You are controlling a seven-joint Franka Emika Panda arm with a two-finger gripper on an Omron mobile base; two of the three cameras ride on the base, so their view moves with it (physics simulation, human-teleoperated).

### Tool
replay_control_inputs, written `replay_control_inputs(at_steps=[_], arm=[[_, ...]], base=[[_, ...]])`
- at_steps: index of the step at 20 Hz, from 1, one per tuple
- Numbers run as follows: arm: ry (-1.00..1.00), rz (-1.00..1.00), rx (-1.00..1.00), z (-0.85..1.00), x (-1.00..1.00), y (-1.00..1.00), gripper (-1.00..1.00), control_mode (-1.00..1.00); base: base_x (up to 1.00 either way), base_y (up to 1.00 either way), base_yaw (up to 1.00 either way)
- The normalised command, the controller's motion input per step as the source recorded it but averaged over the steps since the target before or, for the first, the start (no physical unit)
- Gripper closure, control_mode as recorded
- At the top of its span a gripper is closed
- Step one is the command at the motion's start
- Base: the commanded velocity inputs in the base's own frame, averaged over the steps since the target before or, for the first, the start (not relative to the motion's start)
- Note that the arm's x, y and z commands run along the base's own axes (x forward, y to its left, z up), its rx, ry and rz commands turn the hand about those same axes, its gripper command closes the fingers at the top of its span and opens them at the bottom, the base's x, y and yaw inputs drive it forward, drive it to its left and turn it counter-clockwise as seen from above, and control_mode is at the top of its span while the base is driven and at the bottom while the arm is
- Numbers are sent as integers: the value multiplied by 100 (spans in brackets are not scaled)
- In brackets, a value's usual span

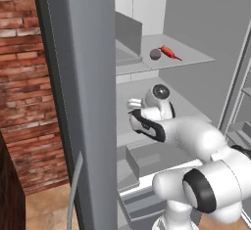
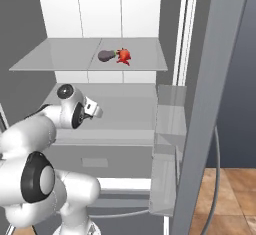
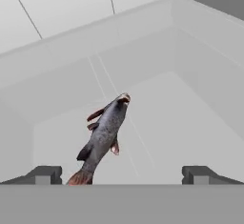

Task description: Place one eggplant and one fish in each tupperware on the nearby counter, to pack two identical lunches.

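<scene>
A dark grey-brown fish (image 3: 104, 137) with reddish fins lies on a pale fridge shelf (image 3: 190, 118), its tail pointing toward me. My gripper (image 3: 121, 176) is open just short of the tail, with the fish left of centre between the fingertips (image 3: 45, 174). My arm reaches into the fridge's middle level, the wrist (image 1: 156, 97) (image 2: 75, 110) under the upper shelf. On that upper shelf (image 1: 196, 55) a mauve-brown eggplant (image 1: 155, 54) (image 2: 105, 55) touches a red-orange fish (image 1: 170, 52) (image 2: 123, 56). The tupperware and the counter are out of view.
The open grey fridge door (image 1: 81, 102) stands close on the left, with a brick wall (image 1: 22, 77) beyond it. On the right is the other door (image 2: 220, 79) with clear door bins (image 2: 167, 129). A drawer front (image 2: 100, 161) sits below the middle shelf.
</scene>
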Motion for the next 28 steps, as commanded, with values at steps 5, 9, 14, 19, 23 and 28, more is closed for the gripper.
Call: replay_control_inputs(at_steps=[5,9,14,19,23,28], arm=[[0,-3,2,-16,41,0,-100,-100],[1,-3,2,-14,41,3,-100,-100],[3,-3,2,-16,42,5,-100,-100],[3,-3,2,-24,38,4,-100,-100],[2,-3,2,-28,33,4,-100,-100],[1,-3,0,-29,24,7,-100,-100]], base=[[0,0,0],[0,0,0],[0,0,0],[0,0,0],[0,0,0],[0,0,0]])
